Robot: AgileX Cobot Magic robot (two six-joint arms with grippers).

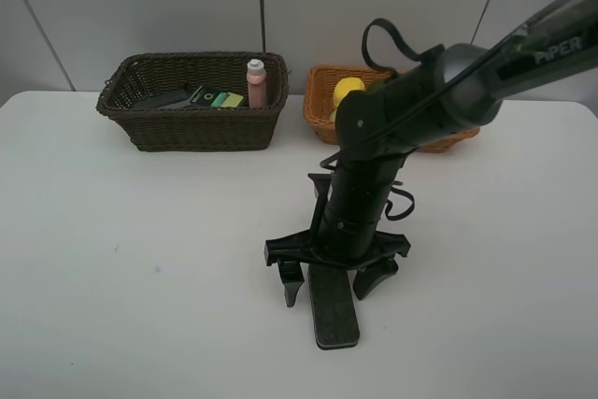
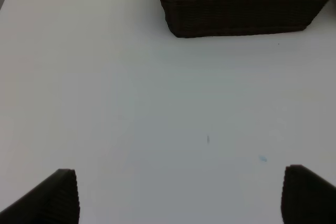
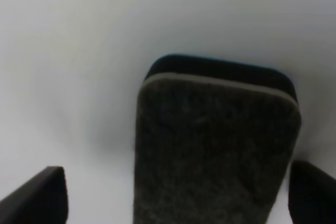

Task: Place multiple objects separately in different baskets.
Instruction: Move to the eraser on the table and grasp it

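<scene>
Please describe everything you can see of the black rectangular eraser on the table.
The black rectangular eraser lies flat on the white table, felt-like dark face up, with rounded corners and a thin pale seam above a smooth black base. The open right gripper hangs over its far end, fingers on either side. Contact cannot be told.

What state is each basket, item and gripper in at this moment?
dark brown basket: on the table, holding items.
pink white-capped bottle: upright inside the dark brown basket.
orange-tan basket: partly hidden by the arm, holding the yellow lemon.
black rectangular eraser: flat on the table, not gripped.
right gripper: open, straddling the eraser.
left gripper: open, empty.
</scene>
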